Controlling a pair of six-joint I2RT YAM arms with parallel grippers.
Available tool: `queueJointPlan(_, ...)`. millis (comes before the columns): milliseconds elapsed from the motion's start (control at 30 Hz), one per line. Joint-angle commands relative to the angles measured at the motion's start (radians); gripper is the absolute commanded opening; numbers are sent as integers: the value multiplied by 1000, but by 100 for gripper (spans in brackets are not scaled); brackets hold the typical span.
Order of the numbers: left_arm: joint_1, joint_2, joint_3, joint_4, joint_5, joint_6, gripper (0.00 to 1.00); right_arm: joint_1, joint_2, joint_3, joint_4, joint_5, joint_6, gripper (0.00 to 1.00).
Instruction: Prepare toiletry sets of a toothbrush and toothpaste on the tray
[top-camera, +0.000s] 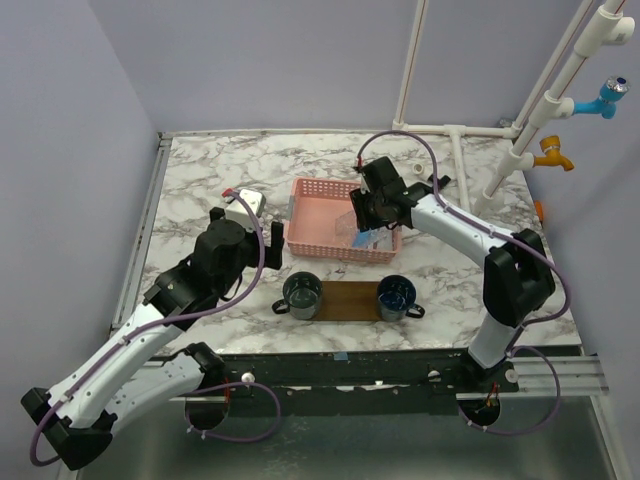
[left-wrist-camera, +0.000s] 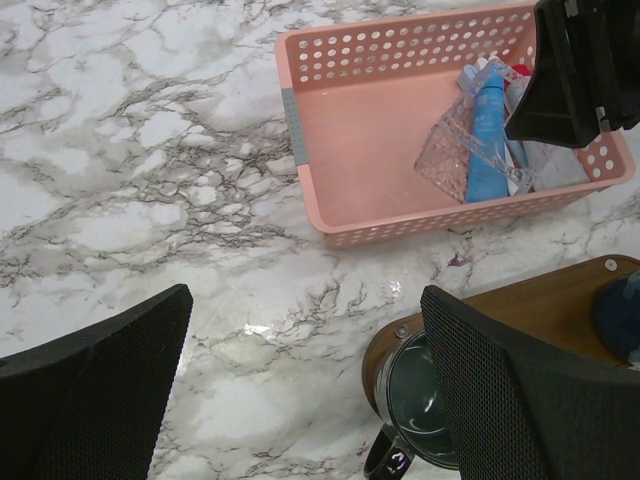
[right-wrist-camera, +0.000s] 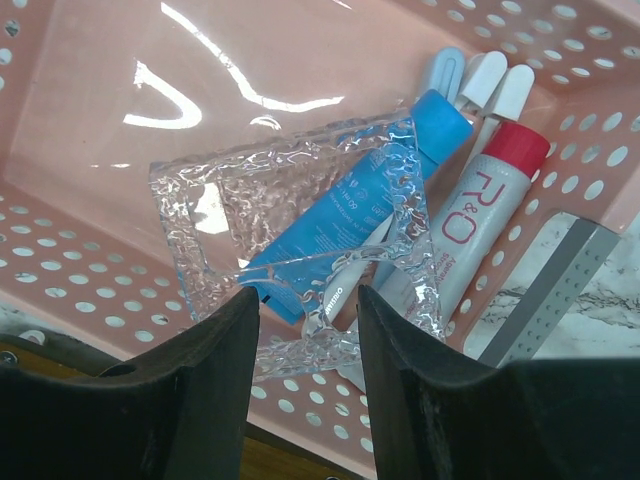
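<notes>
The toothpaste (right-wrist-camera: 470, 225), a white tube with a red cap, lies in the right end of the pink basket (right-wrist-camera: 80, 120). White toothbrush heads (right-wrist-camera: 500, 90) lie beside it, with a blue tube (right-wrist-camera: 360, 200). A clear textured dish (right-wrist-camera: 230, 200) leans over the blue tube. My right gripper (right-wrist-camera: 308, 300) reaches into the basket (top-camera: 315, 200) and is closing on the dish's near corner. My left gripper (left-wrist-camera: 305, 300) hangs wide open over bare marble, left of the basket. The dark wooden tray (top-camera: 348, 299) lies in front of the basket.
A glass cup (top-camera: 301, 293) stands on the tray's left end and a blue cup (top-camera: 396, 295) on its right end. The left cup (left-wrist-camera: 415, 400) sits below my left gripper's right finger. White pipes rise at the back right.
</notes>
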Motion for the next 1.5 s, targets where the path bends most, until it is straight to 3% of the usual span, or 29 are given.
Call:
queueJointPlan(0,6,-27,-9,48,-42,9,96,-8,27,17,-20,14,-27,47)
queueJointPlan(467,7,-31,-20,61,-47,18,96,-9,98,45,-35,23,-55,42)
queueJointPlan(767,6,-25,-20,61,-56,23,96,-9,111,78,-50,7,-43,23)
queueJointPlan(867,6,-26,-20,62,-62,23,97,-9,109,106,-82,22,-44,10)
queueJointPlan(1100,6,-29,-20,59,-63,20,97,-7,46,153,-101,35,-6,2)
queueJointPlan(1467,6,-31,-20,50,-70,14,96,-6,-37,151,-55,48,70,0)
